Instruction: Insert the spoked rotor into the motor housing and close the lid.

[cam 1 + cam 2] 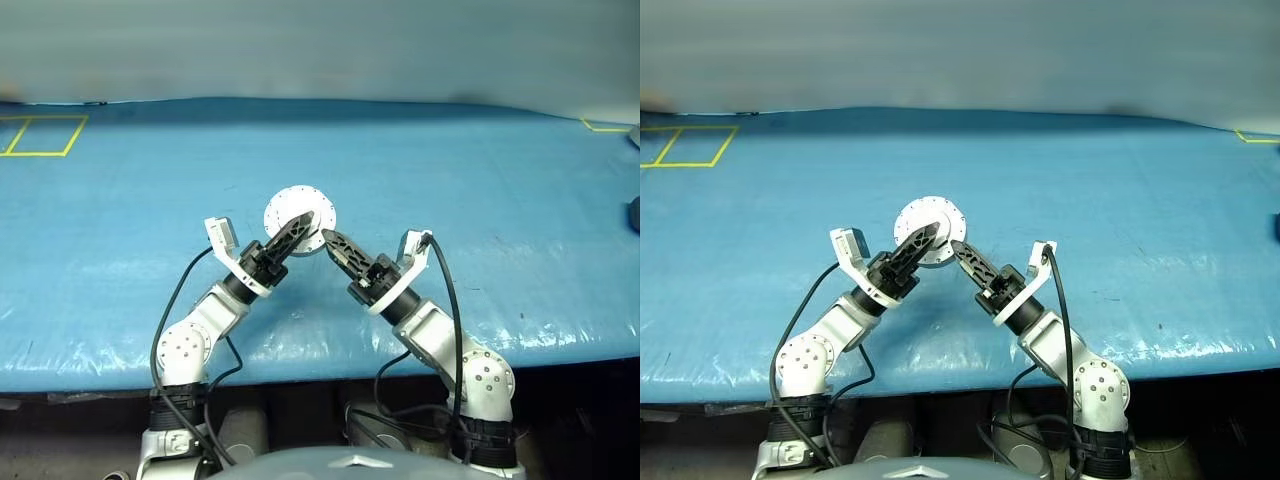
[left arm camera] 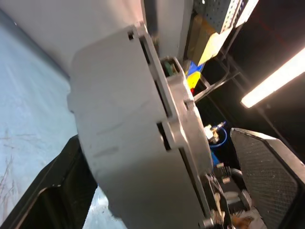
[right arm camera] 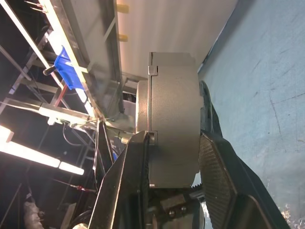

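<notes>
**Closed motor unit held up between both grippers above the blue table**

The motor housing was seen lifted clear of the blue table, at the centre of the head views, with its flat round face turned toward the camera. In the right wrist view it appeared edge-on as a thick grey drum, and the lid was seen lying flat against it along a straight seam, a small notch showing at the rim. The spoked rotor could not be made out in any view.

The right gripper was clamped on the motor housing: one black finger was pressed against the lid side and the other, with its ribbed pad, against the opposite face. In the head views this gripper reached the unit from about 5 o'clock.

The left gripper was brought in from about 7 o'clock, its fingers overlapping the disc's lower part. In the left wrist view its fingers were spread wide on either side of the housing's edge, and a gap was visible between the ribbed pad and the metal; contact on the other side could not be judged.
</notes>
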Motion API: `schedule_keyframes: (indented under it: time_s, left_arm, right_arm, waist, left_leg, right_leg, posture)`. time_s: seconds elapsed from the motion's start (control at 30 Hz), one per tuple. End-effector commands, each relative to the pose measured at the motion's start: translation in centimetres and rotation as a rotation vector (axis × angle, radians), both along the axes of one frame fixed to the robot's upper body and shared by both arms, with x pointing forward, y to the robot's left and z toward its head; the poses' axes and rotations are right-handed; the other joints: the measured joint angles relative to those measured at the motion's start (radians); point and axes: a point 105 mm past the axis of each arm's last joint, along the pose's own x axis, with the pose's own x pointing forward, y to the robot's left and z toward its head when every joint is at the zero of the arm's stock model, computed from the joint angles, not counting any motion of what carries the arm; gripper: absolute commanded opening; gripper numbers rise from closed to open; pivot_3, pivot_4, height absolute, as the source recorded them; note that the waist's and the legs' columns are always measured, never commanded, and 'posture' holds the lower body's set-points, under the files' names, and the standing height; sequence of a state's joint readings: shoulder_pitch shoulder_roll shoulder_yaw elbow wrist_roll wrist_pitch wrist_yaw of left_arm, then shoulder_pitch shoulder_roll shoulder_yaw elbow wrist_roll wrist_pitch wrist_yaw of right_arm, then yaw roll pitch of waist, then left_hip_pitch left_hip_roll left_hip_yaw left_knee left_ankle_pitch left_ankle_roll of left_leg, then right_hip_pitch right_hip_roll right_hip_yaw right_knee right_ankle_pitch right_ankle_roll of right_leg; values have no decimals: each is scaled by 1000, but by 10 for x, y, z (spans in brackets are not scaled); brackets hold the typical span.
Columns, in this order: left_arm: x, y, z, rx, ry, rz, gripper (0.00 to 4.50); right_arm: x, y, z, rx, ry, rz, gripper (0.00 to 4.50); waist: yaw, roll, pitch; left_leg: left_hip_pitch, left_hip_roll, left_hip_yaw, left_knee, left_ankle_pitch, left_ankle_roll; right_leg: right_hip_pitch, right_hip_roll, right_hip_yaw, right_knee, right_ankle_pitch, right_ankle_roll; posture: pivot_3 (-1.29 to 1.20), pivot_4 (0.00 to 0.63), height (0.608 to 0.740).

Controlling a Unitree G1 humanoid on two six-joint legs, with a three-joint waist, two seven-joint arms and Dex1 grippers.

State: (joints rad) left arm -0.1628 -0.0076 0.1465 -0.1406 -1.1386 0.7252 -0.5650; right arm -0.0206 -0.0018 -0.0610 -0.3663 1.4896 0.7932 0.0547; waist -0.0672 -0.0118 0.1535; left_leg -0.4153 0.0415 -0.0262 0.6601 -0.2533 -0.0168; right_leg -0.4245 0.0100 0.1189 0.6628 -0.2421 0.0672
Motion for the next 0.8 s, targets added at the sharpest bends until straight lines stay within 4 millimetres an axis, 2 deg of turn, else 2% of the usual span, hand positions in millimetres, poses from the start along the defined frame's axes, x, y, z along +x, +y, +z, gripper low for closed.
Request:
schedule_keyframes:
  time_s: [0.03,0.27,0.37,0.47,0.5,0.7,0.8]
  left_arm:
    - [0,-5,10,-49,-11,-18,4456]
    - [6,-4,-3,-33,76,39,4456]
    - [8,-3,-6,-10,93,57,3877]
    - [12,2,-11,14,123,94,2920]
    - [13,3,-11,17,124,102,2725]
    - [5,-3,-6,-5,103,62,2694]
    - [3,-7,2,-18,83,39,2694]
  right_arm:
    - [-5,1,25,54,-89,15,1160]
    - [-3,0,22,51,-68,-4,1160]
    - [-3,-1,22,50,-69,-6,1160]
    - [-2,0,21,50,-68,-7,1160]
    - [-2,0,21,50,-67,-8,1160]
    - [1,1,20,49,-60,-18,1160]
    - [8,0,13,18,-12,-60,1160]
  waist:
    - [-1,0,0]
    - [1,0,0]
    - [1,0,0]
    - [1,0,0]
    - [1,0,0]
    - [0,0,0]
    - [1,0,0]
  left_leg:
    - [0,0,0,0,0,0]
    - [0,0,0,0,0,0]
    - [0,0,0,0,0,0]
    - [0,0,0,1,0,0]
    - [0,0,-1,1,0,0]
    - [0,0,-1,1,0,0]
    - [0,0,-1,1,0,0]
  right_leg:
    - [0,0,0,0,0,0]
    - [0,0,0,0,0,0]
    - [0,0,0,0,0,0]
    - [0,0,0,0,0,0]
    - [0,0,0,0,0,0]
    - [0,0,0,0,0,0]
    - [0,0,0,0,0,0]
  posture:
    - [0,150,740]
    - [0,150,740]
    - [0,150,740]
    - [0,150,740]
    - [0,150,740]
    - [0,150,740]
    - [0,150,740]
